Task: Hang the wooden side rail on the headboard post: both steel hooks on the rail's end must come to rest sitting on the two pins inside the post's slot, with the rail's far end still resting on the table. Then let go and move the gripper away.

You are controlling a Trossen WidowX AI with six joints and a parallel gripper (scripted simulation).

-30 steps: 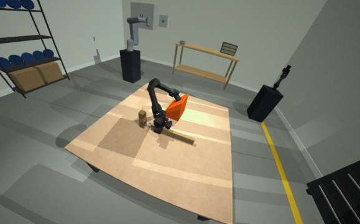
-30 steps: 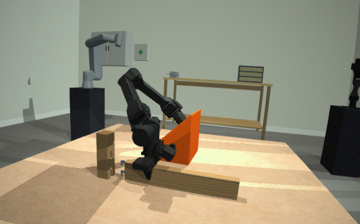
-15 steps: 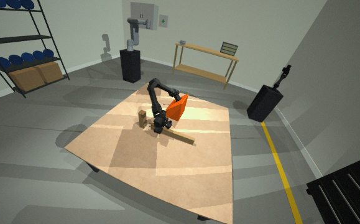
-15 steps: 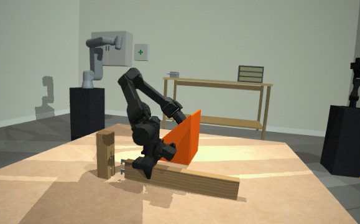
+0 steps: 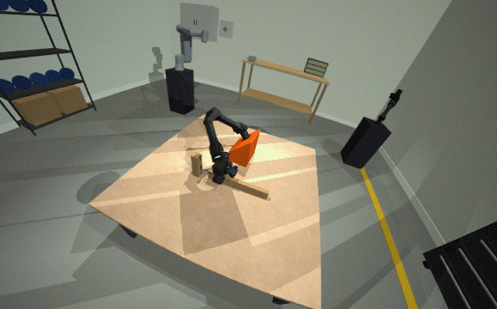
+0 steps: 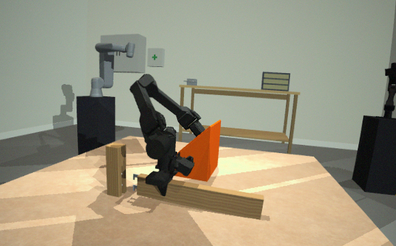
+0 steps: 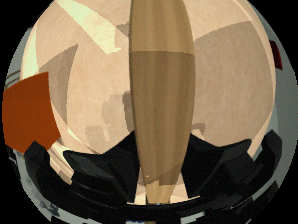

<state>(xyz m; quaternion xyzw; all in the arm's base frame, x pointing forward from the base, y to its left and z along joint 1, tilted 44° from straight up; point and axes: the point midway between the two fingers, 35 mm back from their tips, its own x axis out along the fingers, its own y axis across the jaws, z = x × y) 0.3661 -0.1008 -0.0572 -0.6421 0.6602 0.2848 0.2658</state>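
The wooden side rail (image 5: 248, 188) (image 6: 211, 199) (image 7: 162, 90) runs between the two fingers of the gripper (image 5: 218, 179) (image 6: 161, 188) (image 7: 157, 128), which straddle it close to its hooked end. Most of its length extends beyond them toward the far end, low over the tabletop (image 5: 274, 240) (image 6: 91, 222) (whether its underside touches all along, I cannot tell). The hooked end points at the headboard post (image 5: 196, 165) (image 6: 113, 171), near it but apart, so the rail is not hung.

The fingers stand partway open, only as wide as the rail is thick, and they are grasping it, one fingertip against each long side in the wrist view.

Counted up, there are one rail, one upright post and two steel hooks (image 6: 135, 182), one above the other on the rail's end (both show in the gap before the post). The pins in the slot are too small to count surely. One orange wedge-shaped block (image 5: 245, 150) (image 6: 201, 157) (image 7: 30, 115) stands behind the rail in the exterior view, beside one black robot arm (image 5: 211, 133) (image 6: 160, 143).
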